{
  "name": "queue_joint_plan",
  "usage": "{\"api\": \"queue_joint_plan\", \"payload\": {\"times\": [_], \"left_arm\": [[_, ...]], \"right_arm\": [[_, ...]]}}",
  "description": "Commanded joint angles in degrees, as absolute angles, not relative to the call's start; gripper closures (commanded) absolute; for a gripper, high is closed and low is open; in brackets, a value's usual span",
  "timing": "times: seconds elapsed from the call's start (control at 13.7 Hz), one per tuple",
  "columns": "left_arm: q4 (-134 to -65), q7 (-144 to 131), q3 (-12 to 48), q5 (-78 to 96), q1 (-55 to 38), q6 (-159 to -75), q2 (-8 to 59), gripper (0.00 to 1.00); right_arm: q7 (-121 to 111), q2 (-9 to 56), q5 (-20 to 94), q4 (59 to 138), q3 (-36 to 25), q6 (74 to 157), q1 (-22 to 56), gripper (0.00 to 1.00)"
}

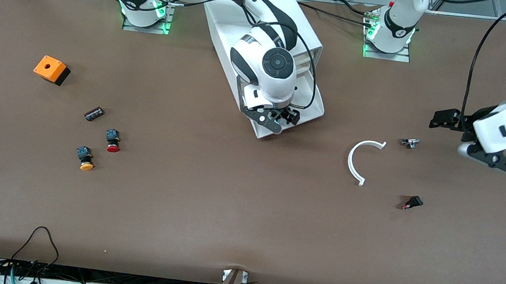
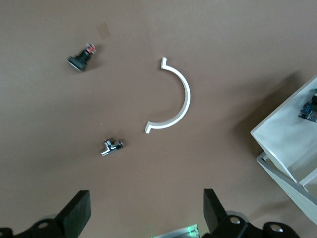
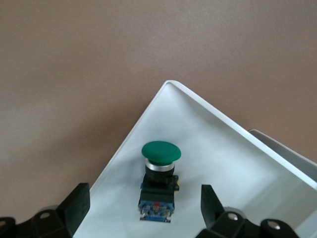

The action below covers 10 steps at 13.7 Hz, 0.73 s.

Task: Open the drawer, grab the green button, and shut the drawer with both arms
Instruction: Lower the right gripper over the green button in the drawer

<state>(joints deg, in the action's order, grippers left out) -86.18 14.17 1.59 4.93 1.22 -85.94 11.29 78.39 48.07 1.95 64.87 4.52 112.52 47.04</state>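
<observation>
The front view looks down from high across the desk [image 1: 209, 220] toward both arm bases. Each wrist view looks straight down, much closer (claw tips at its edge). Front and left wrist views share the white arc [image 1: 360, 160] [image 2: 174, 101].

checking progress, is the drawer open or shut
Open: the drawer is pulled out, the green button lying in it under the right gripper.

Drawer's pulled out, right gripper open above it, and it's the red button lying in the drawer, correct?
Not quite: the button in the drawer has a green cap, as the right wrist view shows. The rest holds: the drawer is out and the right gripper is open above it.
</observation>
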Motion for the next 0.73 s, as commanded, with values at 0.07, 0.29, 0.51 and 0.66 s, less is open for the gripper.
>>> {"api": "queue_joint_plan", "payload": {"times": [0.07,0.29,0.51,0.66], "left_arm": [[-91.4,5.7,-1.1,3.6,-0.4,-89.9,5.7,0.00],[-93.2,2.0,-1.1,1.8,0.5,-90.4,3.0,0.00],[-95.9,-1.0,-2.7,1.0,0.4,-90.9,-0.3,0.00],[-96.1,-1.3,-2.7,0.9,0.6,-91.0,-0.7,0.00]], "right_arm": [[81.4,50.4,0.4,62.8,4.0,112.2,48.6,0.02],[82.3,50.8,0.3,63.7,4.0,112.2,49.2,0.09],[82.3,50.7,-0.4,64.8,4.0,112.2,49.3,0.31],[82.0,50.8,-0.4,65.0,4.0,112.2,49.3,0.47]]}}
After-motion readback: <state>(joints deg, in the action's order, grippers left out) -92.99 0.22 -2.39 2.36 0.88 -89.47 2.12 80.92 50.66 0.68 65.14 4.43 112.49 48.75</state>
